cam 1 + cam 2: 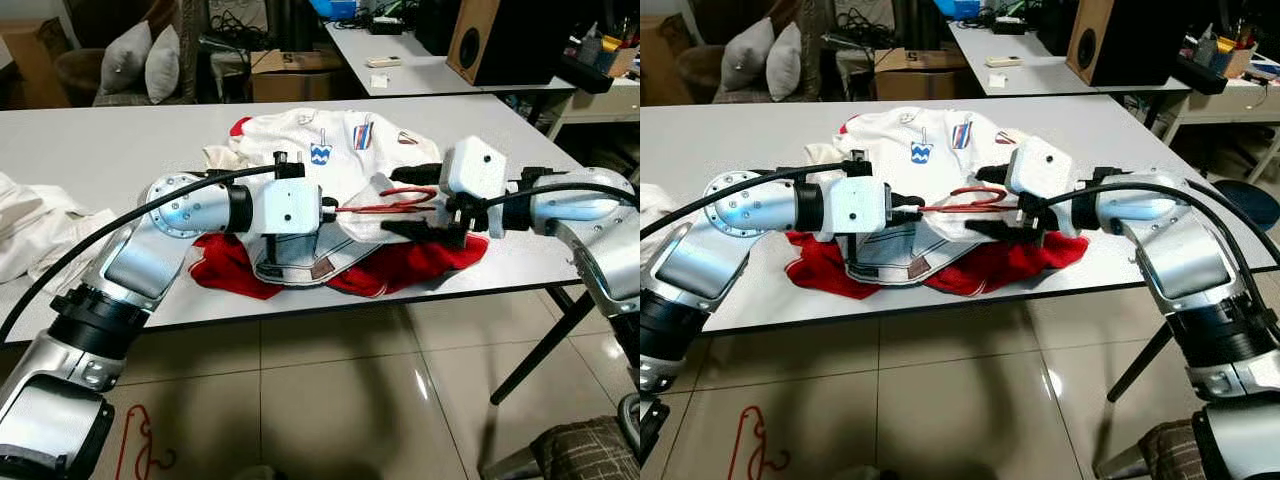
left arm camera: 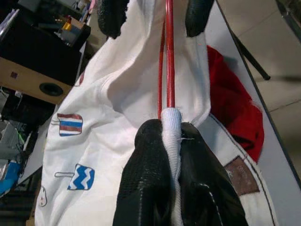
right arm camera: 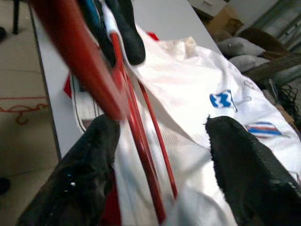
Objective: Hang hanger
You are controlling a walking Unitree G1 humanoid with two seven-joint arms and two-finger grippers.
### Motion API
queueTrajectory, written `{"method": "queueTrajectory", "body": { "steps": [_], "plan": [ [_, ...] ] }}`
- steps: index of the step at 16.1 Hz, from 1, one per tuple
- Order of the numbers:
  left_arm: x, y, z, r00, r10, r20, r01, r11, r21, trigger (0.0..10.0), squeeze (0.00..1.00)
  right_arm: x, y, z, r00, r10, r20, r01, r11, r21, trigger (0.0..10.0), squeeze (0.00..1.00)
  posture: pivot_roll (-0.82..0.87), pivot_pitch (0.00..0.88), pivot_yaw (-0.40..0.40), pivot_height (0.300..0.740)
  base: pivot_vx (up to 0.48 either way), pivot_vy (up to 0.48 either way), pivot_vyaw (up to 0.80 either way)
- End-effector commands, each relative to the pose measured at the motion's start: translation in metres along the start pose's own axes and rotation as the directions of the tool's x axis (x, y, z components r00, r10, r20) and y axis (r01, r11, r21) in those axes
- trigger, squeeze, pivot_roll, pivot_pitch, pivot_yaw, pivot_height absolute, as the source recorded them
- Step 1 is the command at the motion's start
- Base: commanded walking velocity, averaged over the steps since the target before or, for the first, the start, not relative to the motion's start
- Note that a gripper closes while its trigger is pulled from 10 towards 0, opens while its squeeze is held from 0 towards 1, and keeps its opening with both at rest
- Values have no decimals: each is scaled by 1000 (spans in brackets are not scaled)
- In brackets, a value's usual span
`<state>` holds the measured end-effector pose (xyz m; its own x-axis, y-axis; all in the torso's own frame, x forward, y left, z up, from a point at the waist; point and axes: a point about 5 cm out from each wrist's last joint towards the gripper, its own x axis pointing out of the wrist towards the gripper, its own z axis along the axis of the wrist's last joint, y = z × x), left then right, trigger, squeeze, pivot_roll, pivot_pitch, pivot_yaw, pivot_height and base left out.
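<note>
White surface (image 1: 100,150) carries a white printed garment (image 1: 330,150) lying over red cloth (image 1: 400,265) near the front edge. Red hanger (image 1: 395,203) is held above the garment between both arms. Left gripper (image 2: 171,141): jaws clamped on the hanger's end with white fabric. Right gripper (image 3: 160,136): jaws apart, straddling the hanger wires.

Thin glossy red hanger (image 1: 395,205), looks like coated wire; soft matt white cloth shirt (image 1: 330,150); smooth matt white surface (image 1: 100,150); glossy tiled floor (image 1: 330,400).
</note>
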<state>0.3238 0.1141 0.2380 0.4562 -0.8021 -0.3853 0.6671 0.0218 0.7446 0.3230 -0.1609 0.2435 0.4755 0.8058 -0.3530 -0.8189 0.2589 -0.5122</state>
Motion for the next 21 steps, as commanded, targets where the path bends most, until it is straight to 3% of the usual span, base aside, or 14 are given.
{"method": "queueTrajectory", "body": {
  "steps": [1, 8, 18, 19, 20, 21],
  "plan": [
    [0, 0, 8, 1000, -21, 12, 21, 999, 47, 0, 0, 1, -5, 4, 1000, -1, -5, 1, 1000, -28, 0, 0, -9, 0, 9, 740, 0, 0, 0],
    [0, 1, 8, 1000, -27, 8, 27, 999, 47, 0, 0, 11, -8, 3, 999, 47, -26, -48, 996, -68, 0, 0, -6, 0, 3, 740, 0, 0, 0],
    [-1, 4, 8, 1000, -16, 5, 16, 999, 52, 0, 0, 15, -8, 1, 999, 52, -16, -52, 997, -60, 0, 0, -7, 0, 3, 740, 0, 0, 0],
    [-1, 4, 8, 1000, -11, 6, 11, 999, 51, 902, 0, 15, -8, 2, 999, 51, -11, -51, 997, -58, 0, 0, -6, 0, 4, 740, 0, 0, 0],
    [-1, 8, 7, 999, 33, 13, -34, 999, 29, 10000, 0, 15, -9, 3, 999, 47, -3, -47, 997, -57, 0, 0, -6, 0, 3, 740, 0, 0, 0],
    [-1, 9, 7, 999, 33, 25, -33, 999, -7, 10000, 0, 15, -9, 3, 999, 46, 0, -46, 997, -56, 0, 0, -6, 0, 3, 740, 0, 0, 0]
  ]
}}
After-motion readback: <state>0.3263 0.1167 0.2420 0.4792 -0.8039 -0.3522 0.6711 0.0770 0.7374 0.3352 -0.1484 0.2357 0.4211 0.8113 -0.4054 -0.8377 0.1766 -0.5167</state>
